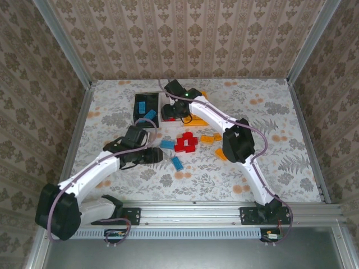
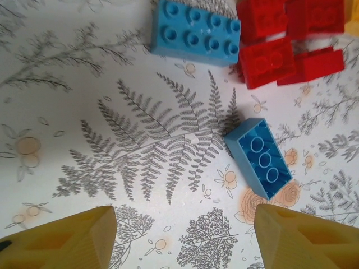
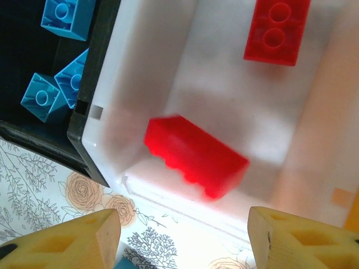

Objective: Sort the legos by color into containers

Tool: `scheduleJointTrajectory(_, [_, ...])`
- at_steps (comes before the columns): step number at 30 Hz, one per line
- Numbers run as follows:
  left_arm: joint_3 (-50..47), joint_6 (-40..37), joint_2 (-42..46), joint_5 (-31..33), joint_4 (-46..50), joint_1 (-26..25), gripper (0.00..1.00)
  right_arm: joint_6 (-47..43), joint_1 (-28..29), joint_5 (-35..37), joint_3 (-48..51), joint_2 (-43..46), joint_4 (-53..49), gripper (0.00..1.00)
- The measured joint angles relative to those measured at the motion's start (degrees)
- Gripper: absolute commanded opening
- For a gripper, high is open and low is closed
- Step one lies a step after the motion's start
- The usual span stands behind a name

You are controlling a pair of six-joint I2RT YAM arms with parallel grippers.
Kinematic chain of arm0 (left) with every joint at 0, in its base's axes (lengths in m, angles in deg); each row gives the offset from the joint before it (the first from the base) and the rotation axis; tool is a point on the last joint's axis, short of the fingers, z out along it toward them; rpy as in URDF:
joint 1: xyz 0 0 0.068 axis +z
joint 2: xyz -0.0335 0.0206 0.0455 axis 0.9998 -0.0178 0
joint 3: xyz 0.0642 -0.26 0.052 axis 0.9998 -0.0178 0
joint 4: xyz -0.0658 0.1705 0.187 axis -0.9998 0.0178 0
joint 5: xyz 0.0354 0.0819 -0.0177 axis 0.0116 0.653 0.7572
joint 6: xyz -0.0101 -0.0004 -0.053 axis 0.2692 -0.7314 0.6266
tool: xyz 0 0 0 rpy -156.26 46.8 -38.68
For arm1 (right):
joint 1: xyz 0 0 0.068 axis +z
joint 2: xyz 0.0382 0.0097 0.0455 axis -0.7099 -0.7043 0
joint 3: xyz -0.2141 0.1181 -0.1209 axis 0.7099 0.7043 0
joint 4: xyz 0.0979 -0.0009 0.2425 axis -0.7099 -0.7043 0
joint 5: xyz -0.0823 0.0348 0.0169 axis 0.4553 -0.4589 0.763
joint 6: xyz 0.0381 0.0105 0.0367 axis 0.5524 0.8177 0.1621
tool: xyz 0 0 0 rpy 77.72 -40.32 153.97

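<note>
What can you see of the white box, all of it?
The white bin is a smooth, slightly see-through plastic box, open on top, standing upright on the flowery table. Its left wall sits against the black bin. Inside are two red bricks: one lies flat, hollow underside up, at the far end; the other looks blurred and tilted.

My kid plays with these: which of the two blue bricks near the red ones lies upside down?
The blue brick apart from the red pile: hollow underside up; the other blue brick shows studs.
</note>
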Motion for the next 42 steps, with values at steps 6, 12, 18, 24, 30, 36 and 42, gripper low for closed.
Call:
scheduleJointTrajectory(6, [4.0,-0.9,-5.5,0.5,-0.1,-3.3,0.69,-0.2,-0.2,0.4,19.9,16.3,2.1,0.71])
scheduleJointTrajectory(12, [5.0,-0.1,-9.9,0.6,-1.9,-8.7,0.82,-2.0,-1.5,4.9,43.6,39.5,3.7,0.74])
scheduleJointTrajectory(18, [5.7,4.0,-15.2,3.8,-3.3,-15.1,0.84,-1.0,-7.9,6.1,66.8,49.9,5.5,0.75])
scheduleJointTrajectory(24, [8.3,8.7,-20.5,7.6,-3.8,-19.3,0.84,-0.5,-8.8,5.6,74.4,50.3,6.6,0.75])
scheduleJointTrajectory(30, [13.4,9.9,-25.7,9.8,-3.8,-20.1,0.84,-0.8,-9.0,5.4,74.5,51.0,9.8,0.76])
scheduleJointTrajectory(36, [17.5,9.9,-31.0,11.0,-3.1,-20.1,0.82,-1.5,-10.7,5.1,75.8,51.2,11.5,0.76])
scheduleJointTrajectory(42, [17.9,9.7,-33.2,11.7,-2.4,-20.1,0.73,-1.5,-11.8,4.4,76.4,50.9,11.8,0.75])
